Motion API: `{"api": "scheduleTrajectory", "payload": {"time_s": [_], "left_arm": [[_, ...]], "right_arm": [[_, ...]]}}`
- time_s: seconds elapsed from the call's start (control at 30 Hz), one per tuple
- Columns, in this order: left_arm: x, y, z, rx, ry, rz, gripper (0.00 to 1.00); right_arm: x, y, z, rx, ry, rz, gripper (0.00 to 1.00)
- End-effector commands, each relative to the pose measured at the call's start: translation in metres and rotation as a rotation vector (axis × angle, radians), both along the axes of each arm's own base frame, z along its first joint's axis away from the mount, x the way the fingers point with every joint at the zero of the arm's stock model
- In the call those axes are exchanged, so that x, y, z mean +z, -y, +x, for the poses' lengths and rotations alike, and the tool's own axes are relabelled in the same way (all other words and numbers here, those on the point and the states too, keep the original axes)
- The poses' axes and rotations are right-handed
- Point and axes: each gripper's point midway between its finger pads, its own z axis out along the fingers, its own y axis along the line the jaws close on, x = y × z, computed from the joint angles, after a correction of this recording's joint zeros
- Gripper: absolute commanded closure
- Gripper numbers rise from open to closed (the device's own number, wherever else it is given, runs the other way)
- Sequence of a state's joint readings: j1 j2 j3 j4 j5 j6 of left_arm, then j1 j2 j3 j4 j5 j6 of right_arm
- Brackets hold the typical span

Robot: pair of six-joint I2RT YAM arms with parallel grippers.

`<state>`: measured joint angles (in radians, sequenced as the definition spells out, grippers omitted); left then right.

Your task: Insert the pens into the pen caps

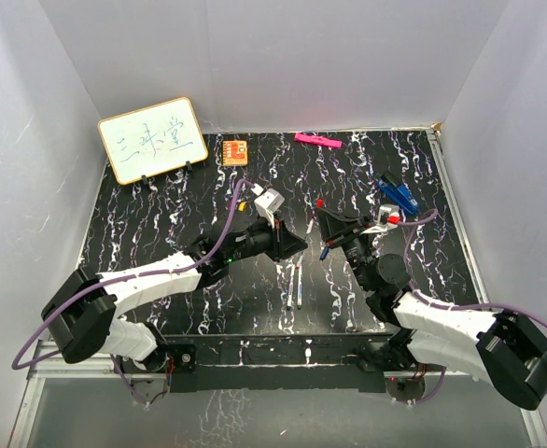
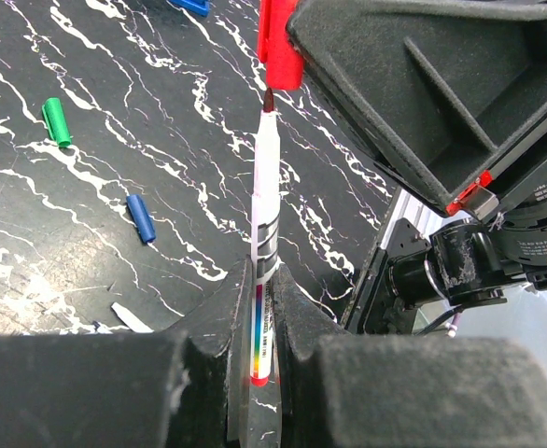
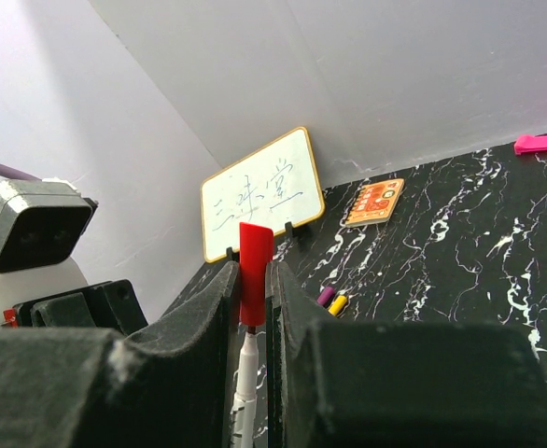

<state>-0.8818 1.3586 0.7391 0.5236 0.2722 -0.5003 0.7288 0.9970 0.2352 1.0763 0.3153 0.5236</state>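
My left gripper (image 2: 262, 280) is shut on a white pen (image 2: 266, 187) with a red end and holds it pointing away. Its dark tip sits right at the mouth of the red cap (image 2: 280, 42). My right gripper (image 3: 252, 280) is shut on that red cap (image 3: 254, 271), with the pen (image 3: 245, 373) rising to it from below. In the top view both grippers, left (image 1: 301, 245) and right (image 1: 322, 219), meet above the table's middle. A green cap (image 2: 57, 121) and a blue cap (image 2: 141, 217) lie on the table. A purple cap (image 3: 325, 297) and a yellow cap (image 3: 338, 302) lie together.
Two more pens (image 1: 295, 285) lie side by side in front of the grippers. A whiteboard (image 1: 152, 138), an orange card (image 1: 235, 151) and a pink marker (image 1: 317, 140) are along the back wall. A larger blue object (image 1: 397, 194) lies at the right.
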Motion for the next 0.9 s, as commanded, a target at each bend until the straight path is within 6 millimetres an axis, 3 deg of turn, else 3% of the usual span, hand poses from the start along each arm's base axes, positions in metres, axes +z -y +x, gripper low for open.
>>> {"api": "scheduleTrajectory", "payload": {"time_s": [0.0,0.6,0.87], "left_arm": [[0.016,0.004,-0.003,-0.014,0.030,-0.043,1.00],[0.019,0.001,0.004,0.033,0.042,-0.047,1.00],[0.023,0.000,0.013,0.075,0.059,-0.060,1.00]], "right_arm": [[0.022,0.002,0.000,-0.006,0.057,0.050,1.00],[0.012,-0.007,-0.003,0.047,0.028,0.045,1.00],[-0.002,-0.025,-0.009,0.151,-0.025,0.042,1.00]]}}
